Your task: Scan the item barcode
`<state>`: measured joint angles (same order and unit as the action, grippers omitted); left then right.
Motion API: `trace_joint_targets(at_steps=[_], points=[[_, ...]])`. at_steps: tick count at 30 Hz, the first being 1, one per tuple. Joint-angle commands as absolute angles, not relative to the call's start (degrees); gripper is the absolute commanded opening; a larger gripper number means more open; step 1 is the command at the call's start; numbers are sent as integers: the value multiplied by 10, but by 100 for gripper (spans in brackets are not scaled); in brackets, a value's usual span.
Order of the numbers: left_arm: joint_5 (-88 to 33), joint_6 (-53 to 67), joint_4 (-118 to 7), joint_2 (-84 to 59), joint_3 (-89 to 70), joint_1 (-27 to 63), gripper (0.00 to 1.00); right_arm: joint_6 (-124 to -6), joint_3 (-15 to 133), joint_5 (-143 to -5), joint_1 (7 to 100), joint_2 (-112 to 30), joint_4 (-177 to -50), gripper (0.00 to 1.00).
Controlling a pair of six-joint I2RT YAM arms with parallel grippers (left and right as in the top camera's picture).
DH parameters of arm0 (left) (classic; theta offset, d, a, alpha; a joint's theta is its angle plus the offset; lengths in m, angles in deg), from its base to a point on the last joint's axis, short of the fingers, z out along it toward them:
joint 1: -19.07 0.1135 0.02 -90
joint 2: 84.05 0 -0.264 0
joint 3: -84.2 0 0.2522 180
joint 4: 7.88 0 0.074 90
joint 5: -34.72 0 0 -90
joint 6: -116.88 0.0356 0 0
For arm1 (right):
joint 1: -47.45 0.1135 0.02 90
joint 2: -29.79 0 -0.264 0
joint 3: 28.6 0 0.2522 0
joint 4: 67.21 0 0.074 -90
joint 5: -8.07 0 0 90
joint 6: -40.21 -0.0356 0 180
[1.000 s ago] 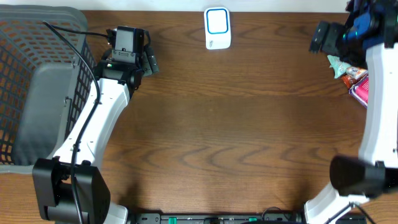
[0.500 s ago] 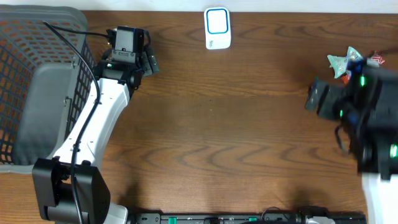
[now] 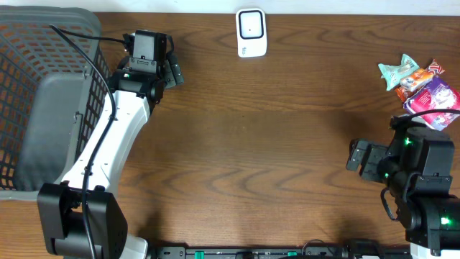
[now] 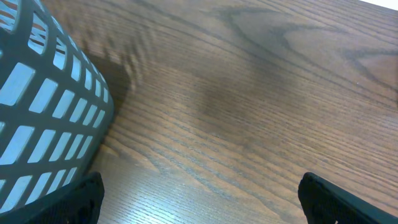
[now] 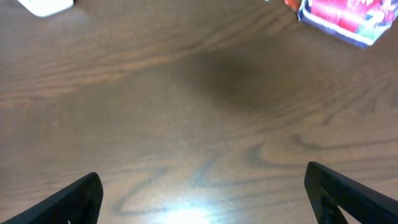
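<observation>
The white barcode scanner [image 3: 251, 32] lies at the back middle of the table; a corner of the scanner [image 5: 46, 5] shows in the right wrist view. A small heap of snack packets lies at the back right: a mint-green one [image 3: 397, 70], a red-orange one [image 3: 415, 81] and a pink one [image 3: 433, 96], whose edge [image 5: 341, 17] the right wrist view catches. My right gripper [image 3: 364, 161] hangs open near the front right, well short of the packets, nothing between its fingers [image 5: 202, 196]. My left gripper [image 3: 149, 54] stands open and empty at the back left [image 4: 202, 199].
A dark grey mesh basket [image 3: 43, 93] fills the left side of the table, and its wall [image 4: 43, 106] rises close to my left gripper. Bare wood runs between the two arms.
My right arm has swung from the back right, over the packets, down to the front right, uncovering the heap. The left arm has stayed still.
</observation>
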<state>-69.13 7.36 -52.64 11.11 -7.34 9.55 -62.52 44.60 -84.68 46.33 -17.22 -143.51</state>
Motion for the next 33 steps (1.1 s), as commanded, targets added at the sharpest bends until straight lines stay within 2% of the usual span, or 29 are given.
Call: trace_joint_targets(at_steps=[1,11,15,21,27,33], points=[[-695,69,-526,112,-73,98,99,-621,443,-846,467,-171,-1450,99],[-695,69,-526,112,-73,98,99,-614,443,-850,467,-171,-1460,99],[-695,69,-526,112,-73,98,99,-611,427,-848,467,-163,-1428,99],[-695,69,-526,112,-73,98,99,-523,299,-803,465,-98,-1246,99],[-695,69,-526,112,-73,98,99,-518,137,-773,453,16,-1076,99],[-695,69,-526,112,-73,98,99,-518,14,-772,453,132,-968,99]])
